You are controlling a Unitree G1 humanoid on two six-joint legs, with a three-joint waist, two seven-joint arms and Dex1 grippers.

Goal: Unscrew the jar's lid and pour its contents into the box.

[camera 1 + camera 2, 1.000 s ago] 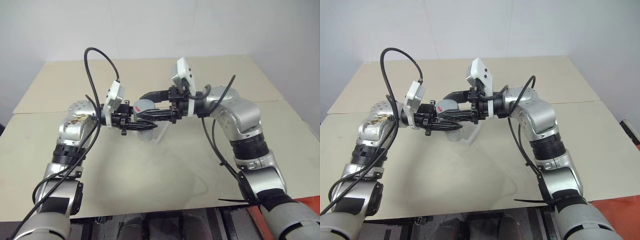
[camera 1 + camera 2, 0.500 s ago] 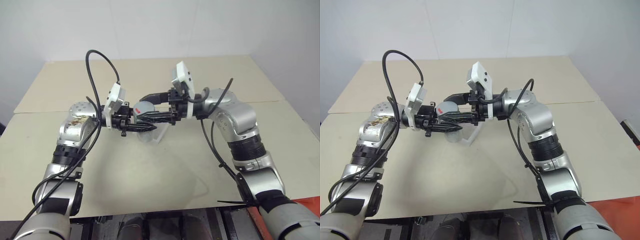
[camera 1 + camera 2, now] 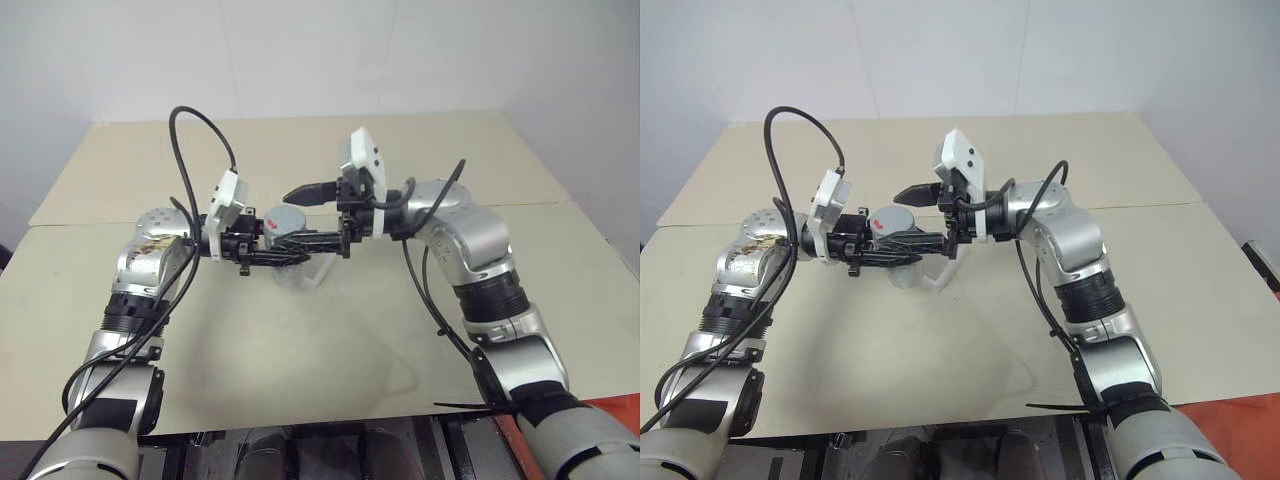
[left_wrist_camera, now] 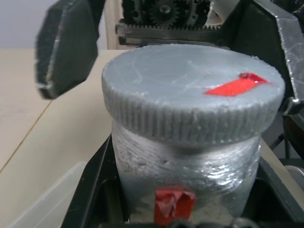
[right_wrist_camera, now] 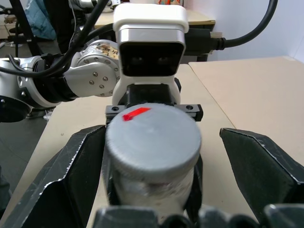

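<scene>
Above the desk (image 3: pixel 330 330), between my 2 arms, my left hand (image 3: pixel 268 255) pinches the jar (image 4: pixel 187 166) around its body and holds it upright in the air, with the lid (image 4: pixel 190 102) on top and the clear box (image 3: pixel 312 268) on the desk just below. My right hand (image 5: pixel 156 156) is spread wide, 1 finger on each side of the lid and touching neither side. I judge the lid not yet off, so my next regrip is where trouble lies: if I close off-centre, 1 pad meets the ribbed rim first and shoves the jar sideways in my left grip. If my left pinch is too light, the whole jar turns with the lid and nothing unscrews. If the lid frees with a jerk, grains may spill past the box onto the desk.
</scene>
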